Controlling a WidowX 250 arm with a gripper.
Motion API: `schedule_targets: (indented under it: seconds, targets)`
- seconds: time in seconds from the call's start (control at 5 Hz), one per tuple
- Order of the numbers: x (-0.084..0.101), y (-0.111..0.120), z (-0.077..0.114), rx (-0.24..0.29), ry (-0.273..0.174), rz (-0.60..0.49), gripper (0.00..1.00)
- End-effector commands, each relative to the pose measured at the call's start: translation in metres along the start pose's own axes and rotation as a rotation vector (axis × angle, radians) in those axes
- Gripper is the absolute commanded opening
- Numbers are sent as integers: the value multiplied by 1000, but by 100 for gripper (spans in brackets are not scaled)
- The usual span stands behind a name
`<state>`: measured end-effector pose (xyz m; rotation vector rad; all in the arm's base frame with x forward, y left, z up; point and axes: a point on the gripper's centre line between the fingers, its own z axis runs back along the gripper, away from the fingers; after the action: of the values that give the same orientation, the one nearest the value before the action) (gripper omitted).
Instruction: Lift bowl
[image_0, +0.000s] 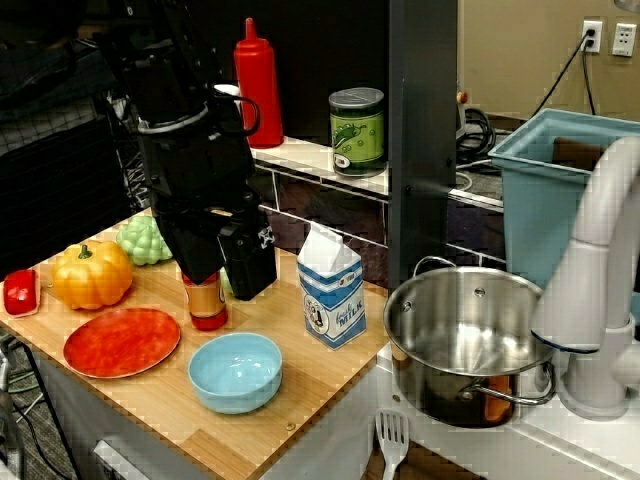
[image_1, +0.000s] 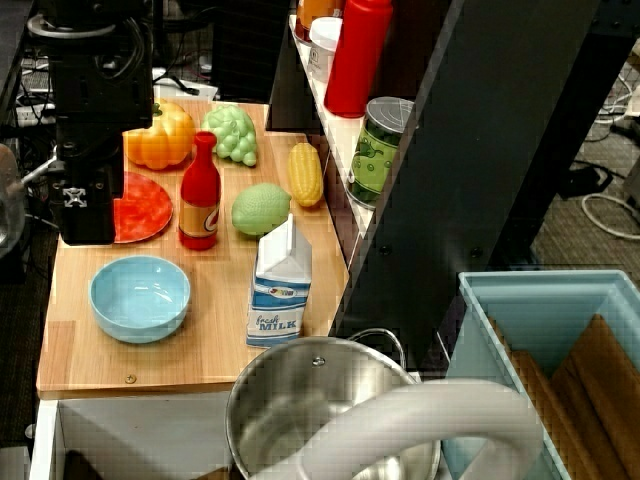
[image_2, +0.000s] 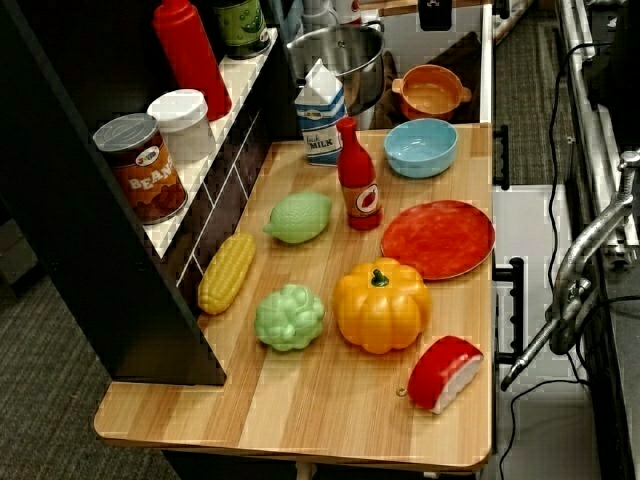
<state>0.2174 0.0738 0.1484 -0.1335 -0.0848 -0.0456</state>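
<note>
Fingers (image_0: 235, 262) above smooth round bowl (image_0: 235, 371)

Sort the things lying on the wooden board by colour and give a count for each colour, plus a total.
Red: 3 – sauce bottle, plate, red wedge
Green: 2 – lime, grapes
Yellow or orange: 2 – corn, pumpkin
Blue: 2 – bowl, milk carton
Total: 9

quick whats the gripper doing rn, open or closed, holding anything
gripper: open; it hangs above the board, not touching the bowl, nothing seen in its grasp.
</note>
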Motion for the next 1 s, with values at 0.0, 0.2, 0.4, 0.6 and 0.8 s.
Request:
schedule_targets:
  seconds: [0.0,0.2,0.4,0.6,0.8]
  targets:
    - [0,0,0,0,0,0,100]
    - [3,-1,-25,83,-30,-47,100]
    - [15,2,-43,130,-35,-54,100]
    - [27,8,-57,179,-56,-68,100]
    - [34,16,-67,218,-59,-103,100]
